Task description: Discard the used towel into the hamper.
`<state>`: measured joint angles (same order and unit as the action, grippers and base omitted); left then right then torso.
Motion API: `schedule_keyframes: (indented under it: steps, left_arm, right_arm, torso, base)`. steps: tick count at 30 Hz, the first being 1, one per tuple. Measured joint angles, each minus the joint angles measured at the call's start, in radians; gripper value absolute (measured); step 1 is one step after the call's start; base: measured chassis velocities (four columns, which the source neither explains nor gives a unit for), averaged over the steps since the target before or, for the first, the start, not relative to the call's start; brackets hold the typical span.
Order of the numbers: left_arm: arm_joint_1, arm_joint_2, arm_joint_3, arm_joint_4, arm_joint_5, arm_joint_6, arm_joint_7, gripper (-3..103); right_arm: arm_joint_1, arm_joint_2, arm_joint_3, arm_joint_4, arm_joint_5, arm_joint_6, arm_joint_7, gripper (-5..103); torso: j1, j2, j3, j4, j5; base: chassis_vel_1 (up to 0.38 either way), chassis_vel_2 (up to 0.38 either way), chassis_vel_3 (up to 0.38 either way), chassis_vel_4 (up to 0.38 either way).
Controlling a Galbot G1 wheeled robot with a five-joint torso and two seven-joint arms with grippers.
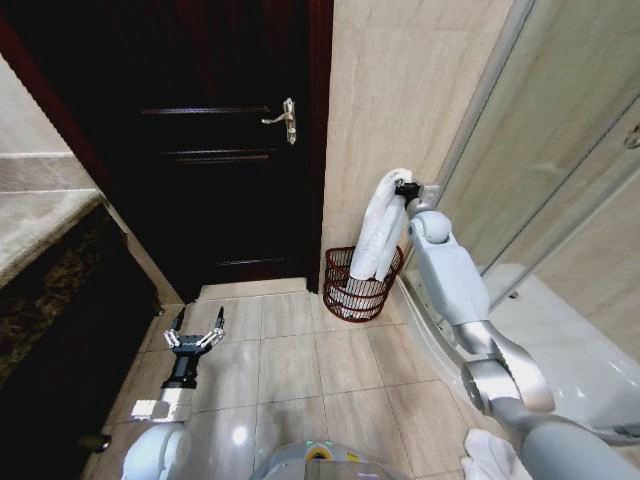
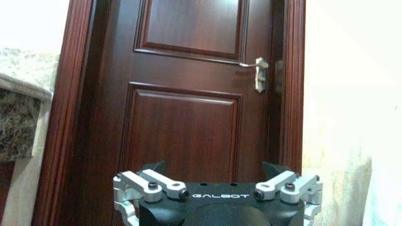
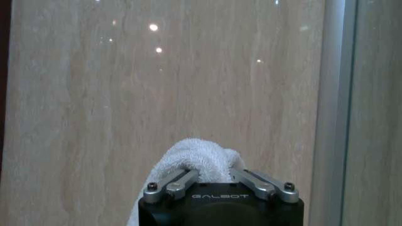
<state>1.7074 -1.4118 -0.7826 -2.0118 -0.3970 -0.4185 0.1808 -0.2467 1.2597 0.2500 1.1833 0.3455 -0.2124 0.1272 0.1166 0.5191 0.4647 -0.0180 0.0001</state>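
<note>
A white towel (image 1: pixel 381 226) hangs in a long fold from my right gripper (image 1: pixel 403 188), which is shut on its top end, raised close to the beige wall. The towel's lower end dips into the hamper (image 1: pixel 360 284), a small reddish-brown open-weave basket on the floor by the door frame. In the right wrist view the bunched towel (image 3: pixel 197 159) bulges out between the fingers (image 3: pixel 182 180). My left gripper (image 1: pixel 197 325) hovers low over the floor tiles at the left, open, with nothing in it; it faces the door in the left wrist view.
A dark wooden door (image 1: pixel 225 140) with a metal handle (image 1: pixel 284 119) stands shut straight ahead. A stone counter (image 1: pixel 45 250) runs along the left. A glass shower partition (image 1: pixel 560 160) and its white base (image 1: pixel 560 330) lie to the right. Bare tiles (image 1: pixel 290 370) lie in the middle.
</note>
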Motion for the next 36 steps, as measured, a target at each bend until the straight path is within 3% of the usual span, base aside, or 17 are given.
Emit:
schedule_keyframes:
  steps: [12, 23, 36]
  left_arm:
    - [0.011, 0.000, -0.008, 0.002, -0.004, -0.012, 0.001, 100]
    - [0.012, -0.003, -0.009, 0.002, -0.004, -0.014, 0.001, 100]
    - [0.009, -0.004, -0.002, 0.007, -0.004, -0.018, 0.002, 100]
  right_arm:
    - [-0.030, 0.052, 0.012, -0.018, -0.039, 0.018, -0.010, 4]
    - [-0.045, 0.085, -0.023, 0.037, -0.003, 0.014, 0.004, 4]
    - [-0.090, 0.017, 0.065, -0.081, -0.086, 0.059, -0.037, 4]
  torso:
    - [-0.021, -0.050, -0.029, 0.0002, -0.0001]
    - [-0.039, -0.095, -0.056, 0.0007, -0.0004]
    - [-0.059, -0.148, -0.089, -0.0001, 0.0001]
  base:
    - [0.000, 0.000, 0.000, 0.000]
    - [0.000, 0.000, 0.000, 0.000]
    - [0.000, 0.000, 0.000, 0.000]
